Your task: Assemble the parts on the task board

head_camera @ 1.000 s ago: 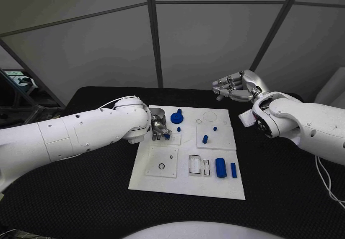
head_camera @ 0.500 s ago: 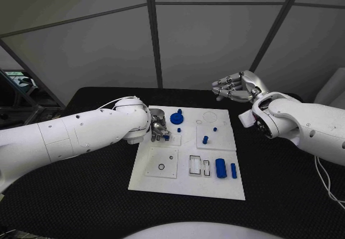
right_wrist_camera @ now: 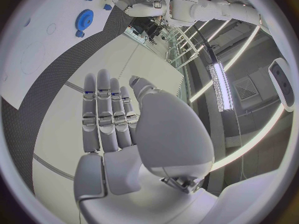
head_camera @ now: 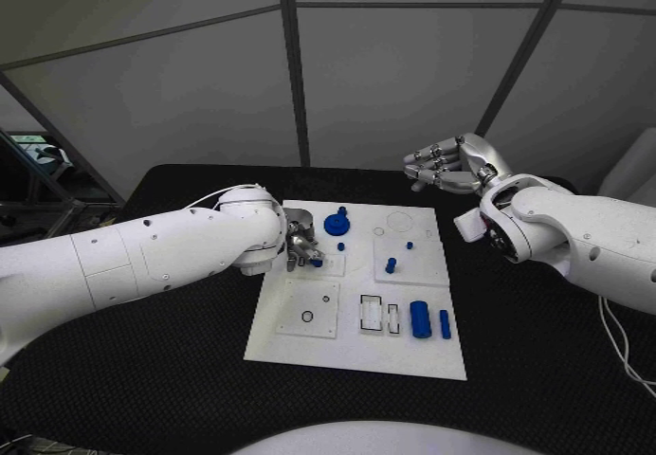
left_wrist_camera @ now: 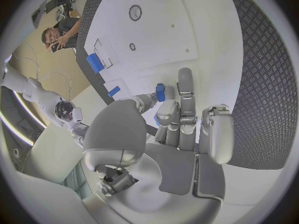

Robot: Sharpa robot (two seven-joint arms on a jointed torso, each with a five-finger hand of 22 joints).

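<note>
Entry: we logged 1 blue peg [left_wrist_camera: 160, 92] pinched in our left hand [head_camera: 300, 245] over the board [head_camera: 358, 355]'s far-left plate, right hand [head_camera: 448, 163] idle, fingers apart, holding nothing; risk, a tilted peg jamming or slipping out.

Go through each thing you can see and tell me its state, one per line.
Left hand: low over the task board, holding a small blue peg in its fingertips.
Right hand: raised beyond the board, holding nothing, fingers loosely curled.
Gear: lying flat on the board.
Cylinder: lying on its side.
Bar: lying flat beside the cylinder.
</note>
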